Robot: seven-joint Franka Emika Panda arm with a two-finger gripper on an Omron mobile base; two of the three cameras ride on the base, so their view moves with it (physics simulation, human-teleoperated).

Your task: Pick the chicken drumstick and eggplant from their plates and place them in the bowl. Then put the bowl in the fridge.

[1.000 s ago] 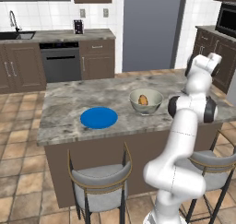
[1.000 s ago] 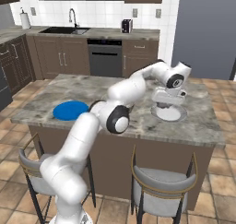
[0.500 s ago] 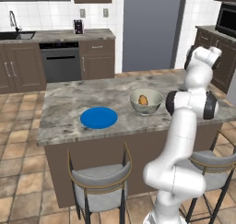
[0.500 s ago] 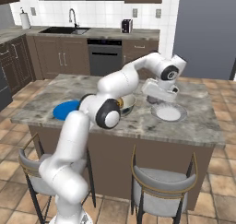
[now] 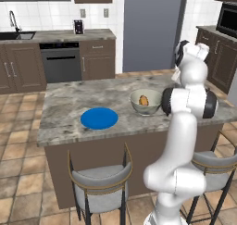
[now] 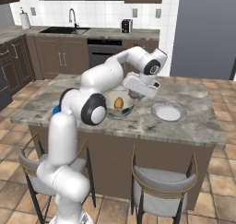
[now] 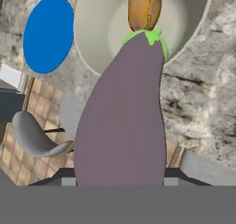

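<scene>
In the hand view, the eggplant (image 7: 122,117) is big, smooth and dull purple, with a bright green cap at its top end. It is long and fat at the bottom of the picture and gets thinner toward the top. Its long side runs from the bottom middle up to the top middle, and the green end points at the bowl (image 7: 101,29). The fingertips show on either side of the eggplant, which fills the spot between them, so they look closed on it.

The chicken drumstick (image 7: 144,7) is a small orange-brown lump lying inside the pale bowl, at the top of the hand view, just past the green cap. In the right base view the drumstick (image 6: 118,102) sits in the bowl (image 6: 119,111) in the middle of the picture.

The blue plate (image 7: 48,33) is flat and round, at the upper left, beside the bowl on the grey stone surface (image 7: 207,85). A pale plate (image 6: 168,112) sits right of the bowl.
</scene>
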